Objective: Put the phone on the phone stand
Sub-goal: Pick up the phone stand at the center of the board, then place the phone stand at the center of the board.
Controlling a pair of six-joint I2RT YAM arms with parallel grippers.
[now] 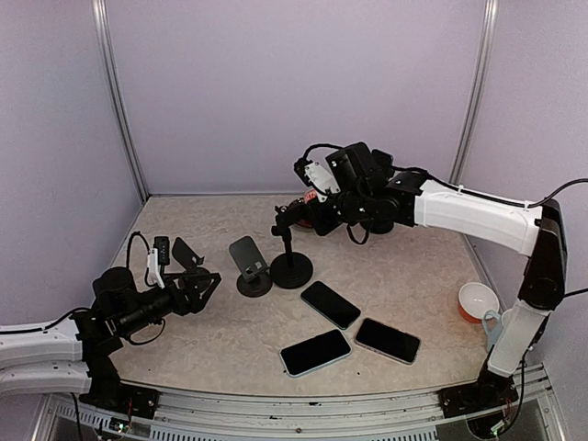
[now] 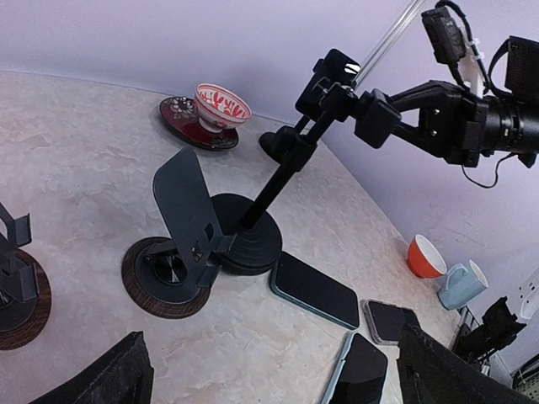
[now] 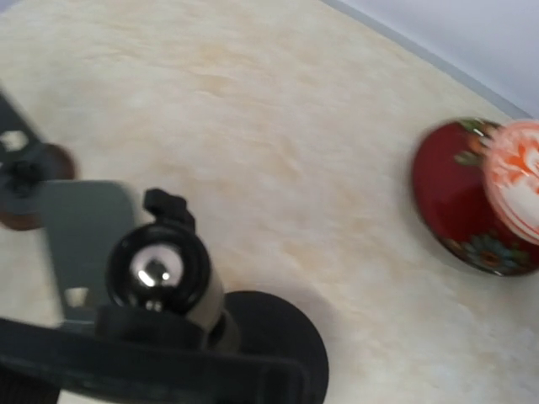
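Three phones lay flat on the table (image 1: 220, 344), screens up, and none sat on a stand. The first phone (image 1: 331, 304) lay just beside the round foot of the pole stand (image 1: 292, 268). The second phone (image 1: 315, 353) and the third phone (image 1: 388, 340) lay nearer the arms, close to each other. The third one was on the right arm's side.

The right gripper (image 1: 287, 218) was up in the air at the top of the pole stand. Its jaws looked squeezed on the stand's black head. The pole stood up a bit tilted from its black foot.

Right next to the pole stand was a phone stand (image 1: 248, 255) with a flat grey back, leaning, on a round brown wooden foot. Another small stand (image 1: 162, 248) stood off on the left arm's side.

The left gripper (image 1: 204, 280) hung low over the table, pointing at the stands. Its jaws were wide apart and held nothing. Its dark fingers (image 2: 114, 379) showed at the bottom corners of the left wrist view.

A red saucer (image 2: 181, 124) with a red and white bowl (image 2: 221, 105) on it sat near the back wall. An orange bowl (image 1: 478, 300) and a blue mug (image 1: 491, 328) sat close together by the right arm.
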